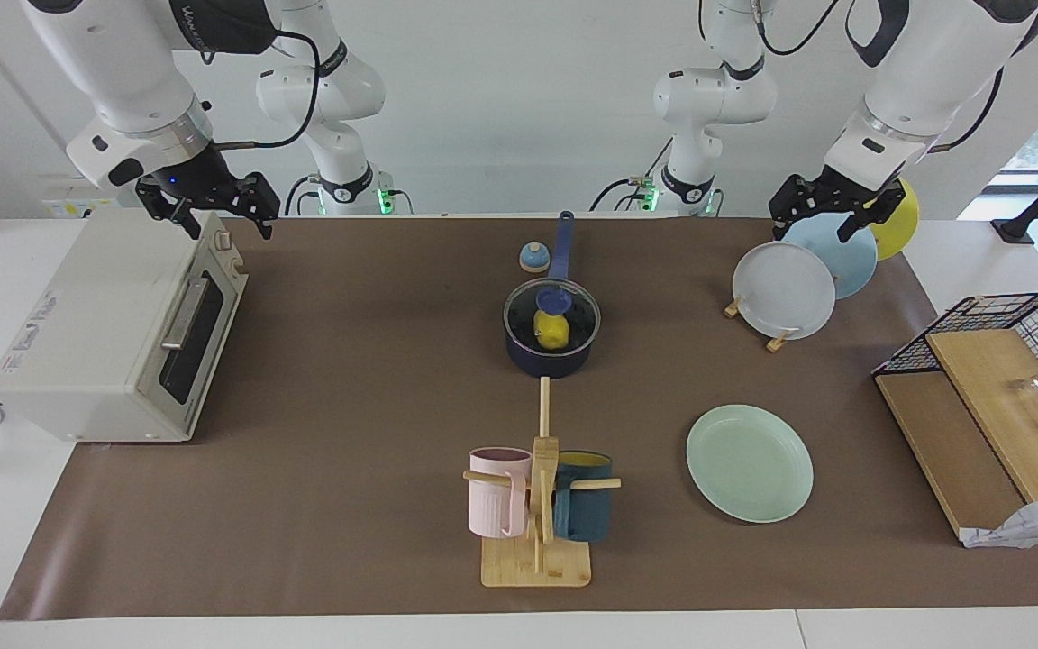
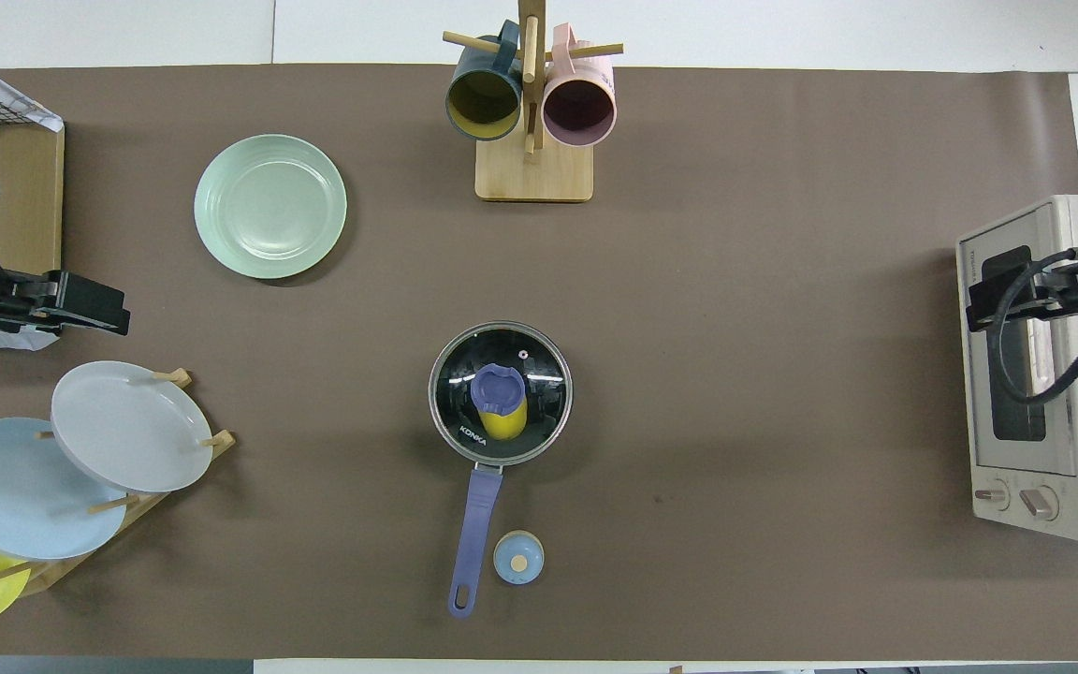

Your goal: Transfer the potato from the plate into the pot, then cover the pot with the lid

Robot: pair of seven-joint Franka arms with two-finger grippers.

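Yellow shows through clear glass: we see the potato [image 2: 504, 420], a smooth lumpy oval, lying inside the dark navy pot [image 1: 551, 359], whose metal-rimmed lid [image 2: 539, 360] with its blue knob sits squarely on top. The pot's long blue handle points toward the robots. The mint-green plate [image 1: 749, 462] lies bare, farther out. We see the left gripper [image 1: 832, 214] open over the plate rack [image 1: 778, 342], and the right gripper [image 1: 209, 213] open over the oven [image 1: 104, 324].
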